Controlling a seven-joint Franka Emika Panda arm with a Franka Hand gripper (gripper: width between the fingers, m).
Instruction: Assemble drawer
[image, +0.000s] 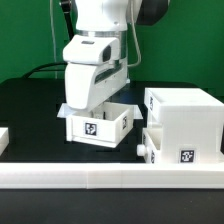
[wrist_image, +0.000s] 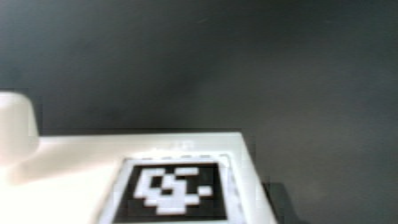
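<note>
Landmark: the housing (image: 186, 118), the tall white box of the drawer, stands on the black table (image: 30, 110) at the exterior view's right.
Housing tag: 1 black-and-white square tag shows low on the face turned toward the camera.
Loose tray: 1 open-topped white tray (image: 97, 126) sits upright on the table just beside the housing, toward the exterior view's left. A narrow gap shows between the 2, and a tag is on the tray's near wall.
Second part: a low white piece (image: 150, 147) with a small knob juts from the foot of the housing on the side facing the loose tray. Whether it is a tray seated in the housing cannot be told.
Gripper: the gripper (image: 91, 106) hangs straight down over the loose tray, its lower end inside the tray's open top.
Fingers: the tray walls and the hand hide the tips. Whether they are spread, closed or clamped on a wall cannot be told.
Wrist view: blurred; 1 pale finger (wrist_image: 15, 128) shows at the edge, beside a white surface carrying a tag (wrist_image: 169, 188), with dark table beyond.
Border wall: a long low white border wall (image: 110, 181) runs along the table in front of the housing and tray, nearer the camera.
</note>
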